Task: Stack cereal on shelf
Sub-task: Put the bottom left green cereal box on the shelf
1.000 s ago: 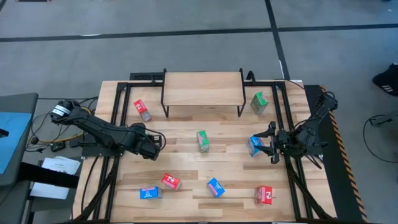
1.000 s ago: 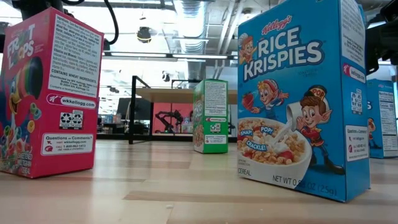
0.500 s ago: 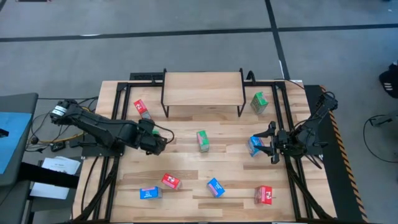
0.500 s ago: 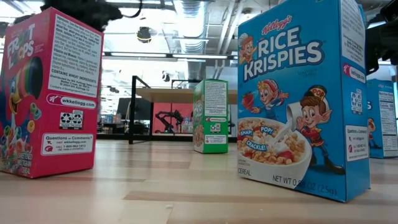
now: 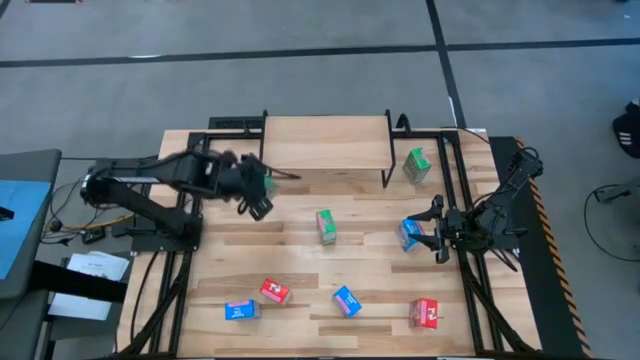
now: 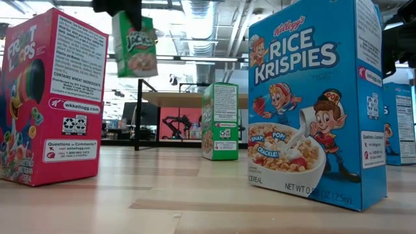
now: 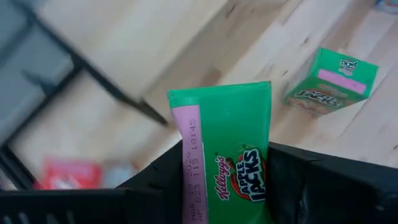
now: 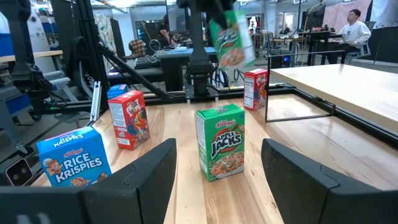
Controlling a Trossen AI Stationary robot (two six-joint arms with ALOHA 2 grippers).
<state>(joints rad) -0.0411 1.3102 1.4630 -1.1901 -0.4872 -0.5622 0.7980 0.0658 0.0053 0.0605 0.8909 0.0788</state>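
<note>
My left gripper [image 5: 257,190] is raised above the table's left half, just in front of the shelf [image 5: 325,143], and is shut on a green Apple Jacks box [image 6: 134,42]. That box also shows in the left wrist view [image 7: 227,137]. A second green box [image 5: 325,226] stands on its base at the table's middle. A third green box [image 5: 417,164] stands right of the shelf. My right gripper [image 5: 437,231] is open at the right, with a blue box [image 5: 409,234] just in front of its fingertips. My left gripper pinches one end of the green box [image 7: 249,193] between its two fingers, one finger on each side. The fingers come from above, on the box's upper end [image 6: 127,16]. The box hangs below them, slightly tilted and lifted clear of the table.
Red boxes [image 5: 273,292] [image 5: 425,313] and blue boxes [image 5: 240,310] [image 5: 346,300] stand along the near side. Another red box [image 8: 255,87] stands left of the shelf. The shelf's black legs [image 5: 264,170] are close to the held box. A person sits in the room beyond [image 8: 354,28].
My left gripper has risen from the tabletop at the left and gone toward the far edge and the shelf. It has carried the green box up with it, so the box now hangs clear of the table. My right arm has kept still.
</note>
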